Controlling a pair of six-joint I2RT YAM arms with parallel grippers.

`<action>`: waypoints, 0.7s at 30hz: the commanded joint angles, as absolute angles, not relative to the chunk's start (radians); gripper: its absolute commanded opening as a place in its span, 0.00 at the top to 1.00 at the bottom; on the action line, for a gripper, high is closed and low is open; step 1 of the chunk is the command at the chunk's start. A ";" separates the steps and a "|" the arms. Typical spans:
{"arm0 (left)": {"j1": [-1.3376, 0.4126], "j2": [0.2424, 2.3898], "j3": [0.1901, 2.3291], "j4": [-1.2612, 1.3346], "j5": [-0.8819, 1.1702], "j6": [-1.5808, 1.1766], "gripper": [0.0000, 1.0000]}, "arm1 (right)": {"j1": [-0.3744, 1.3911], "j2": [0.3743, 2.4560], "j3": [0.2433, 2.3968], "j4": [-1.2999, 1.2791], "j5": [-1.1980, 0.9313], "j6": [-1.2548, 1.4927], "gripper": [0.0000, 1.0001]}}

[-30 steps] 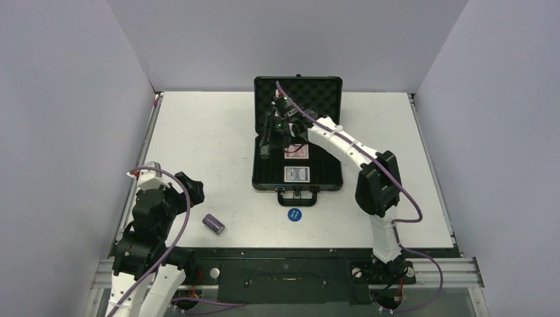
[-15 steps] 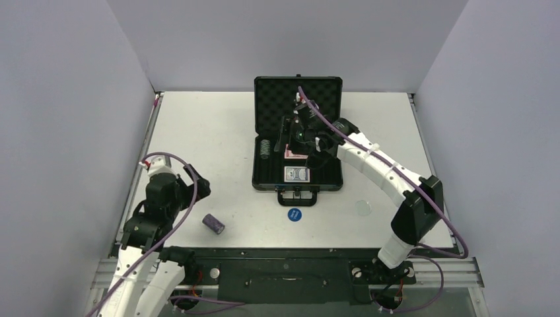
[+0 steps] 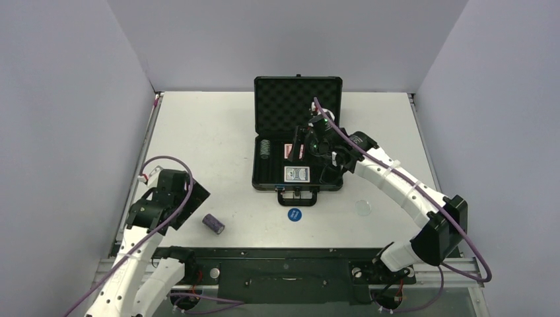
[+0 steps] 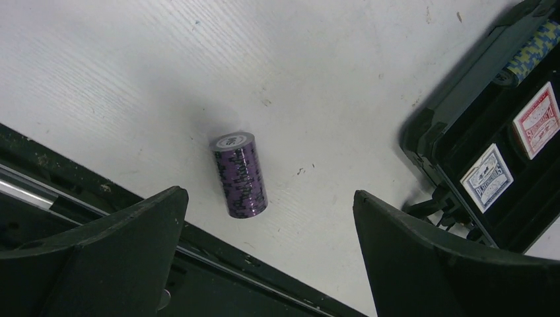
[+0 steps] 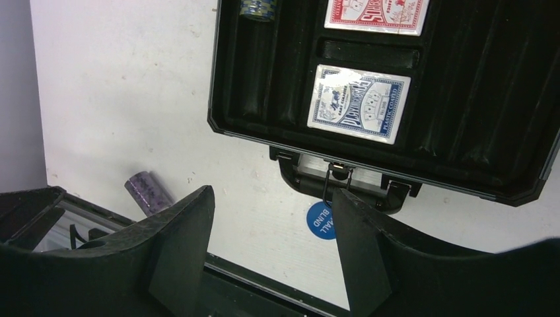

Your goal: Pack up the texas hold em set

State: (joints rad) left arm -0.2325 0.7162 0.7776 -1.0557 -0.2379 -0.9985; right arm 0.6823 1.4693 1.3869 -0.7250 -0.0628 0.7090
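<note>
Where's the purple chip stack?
In the top view, the purple chip stack lies on its side on the table, near-left, beside the left gripper and outside the black case.

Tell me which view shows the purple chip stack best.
Left wrist. The chip stack lies on its side on the table, close and whole, with its end cap and printed pattern visible. Top external shows it only as a small purple cylinder. Right wrist catches it small and dim at the lower left.

Blue disc point(image 5: 321, 221) — "BLIND" in white; print on the blue card deck point(image 5: 358, 102) and red card deck point(image 5: 376, 13) is partly readable.
</note>
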 commanded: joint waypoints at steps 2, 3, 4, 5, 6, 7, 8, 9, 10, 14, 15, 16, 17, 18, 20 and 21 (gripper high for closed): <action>-0.223 0.661 0.773 -1.121 -0.243 -1.108 0.03 | 0.685 1.415 1.351 -0.709 -0.029 0.720 0.39; -0.224 0.654 0.764 -1.125 -0.249 -1.115 0.03 | 0.686 1.409 1.344 -0.709 -0.028 0.723 0.38; -0.224 0.643 0.754 -1.131 -0.250 -1.124 0.03 | 0.686 1.405 1.342 -0.710 -0.028 0.723 0.39; -0.223 0.639 0.751 -1.134 -0.252 -1.127 0.03 | 0.686 1.397 1.334 -0.710 -0.027 0.727 0.38; -0.223 0.637 0.743 -1.142 -0.253 -1.140 0.02 | 0.686 1.388 1.331 -0.709 -0.026 0.729 0.39; -0.223 0.640 0.740 -1.146 -0.251 -1.146 0.02 | 0.687 1.384 1.323 -0.709 -0.024 0.731 0.39; -0.223 0.652 0.732 -1.154 -0.246 -1.157 0.01 | 0.687 1.374 1.320 -0.710 -0.023 0.731 0.38; -0.224 0.662 0.729 -1.156 -0.240 -1.160 0.01 | 0.688 1.369 1.312 -0.711 -0.019 0.735 0.39; -0.224 0.682 0.721 -1.155 -0.226 -1.161 0.00 | 0.688 1.359 1.306 -0.712 -0.018 0.736 0.39; -0.223 0.729 0.694 -1.136 -0.196 -1.153 0.05 | 0.690 1.321 1.271 -0.715 -0.011 0.747 0.38; -0.223 0.733 0.688 -1.131 -0.194 -1.152 0.06 | 0.689 1.315 1.256 -0.714 -0.009 0.750 0.39; -0.223 0.736 0.677 -1.118 -0.190 -1.151 0.06 | 0.690 1.303 1.241 -0.713 -0.008 0.753 0.38; -0.224 0.739 0.670 -1.113 -0.190 -1.151 0.07 | 0.691 1.296 1.234 -0.714 -0.005 0.754 0.39; -0.224 0.741 0.658 -1.100 -0.188 -1.151 0.07 | 0.690 1.284 1.219 -0.714 -0.003 0.758 0.38; -0.224 0.750 0.641 -1.077 -0.179 -1.150 0.10 | 0.690 1.265 1.200 -0.715 -0.003 0.762 0.39; -0.224 0.759 0.628 -1.063 -0.175 -1.149 0.12 | 0.691 1.259 1.193 -0.714 -0.003 0.764 0.39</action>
State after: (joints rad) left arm -0.2272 0.7452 0.6529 -1.1244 -0.1944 -1.1248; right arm 0.6823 1.3125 1.2224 -0.7277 -0.0330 0.7460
